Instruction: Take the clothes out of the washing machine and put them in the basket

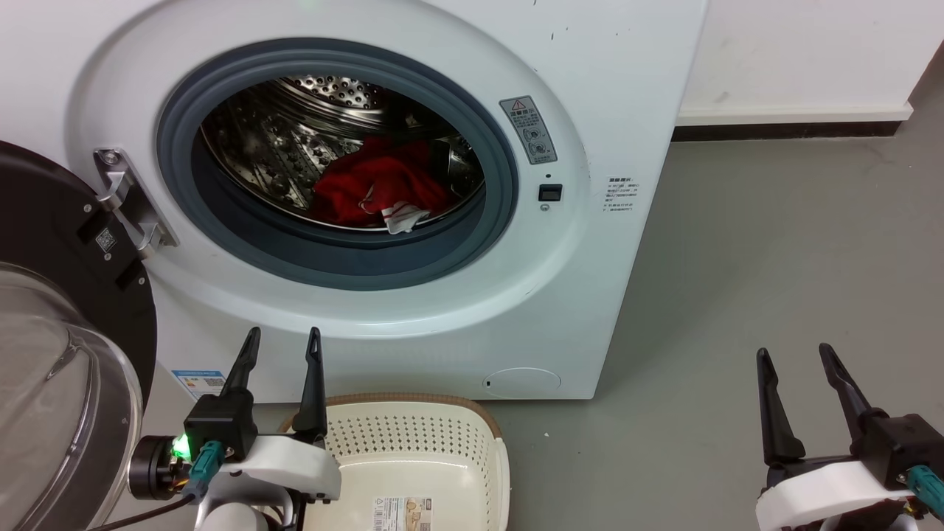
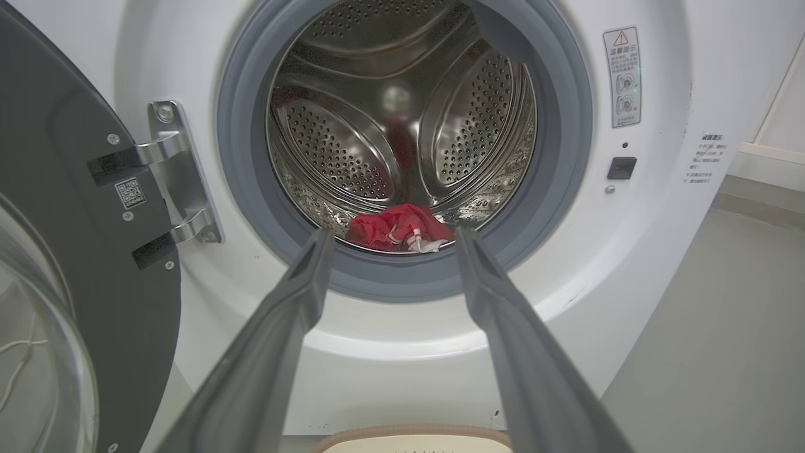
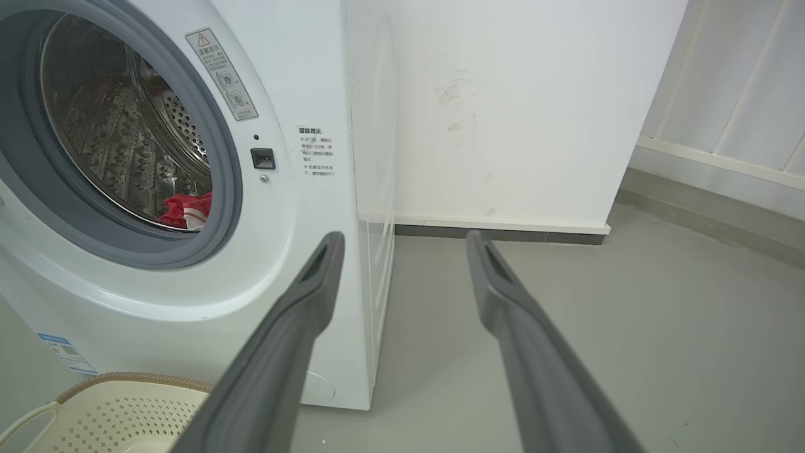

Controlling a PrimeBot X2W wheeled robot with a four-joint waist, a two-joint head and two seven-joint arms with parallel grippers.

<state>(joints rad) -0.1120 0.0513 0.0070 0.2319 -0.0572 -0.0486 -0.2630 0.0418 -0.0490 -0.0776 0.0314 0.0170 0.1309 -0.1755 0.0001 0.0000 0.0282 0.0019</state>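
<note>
In the middle of the head view, the clothes (image 1: 372, 184) lie bunched low in the drum (image 1: 295, 140) of the washing machine (image 1: 457, 324). Your left gripper (image 1: 284, 341) at lower left and right gripper (image 1: 793, 355) at lower right both stand empty with fingers apart, and the basket (image 1: 442, 442) sits empty at the bottom edge. In the left wrist view the red heap sits at centre just behind the grey rubber rim (image 2: 566, 157), so a low reach could snag that lip, or pinch only trim and drop fabric short of the basket. In the right wrist view the fingers face the floor (image 3: 629, 314) at right, so swinging in blind could clip the washing machine's side.
</note>
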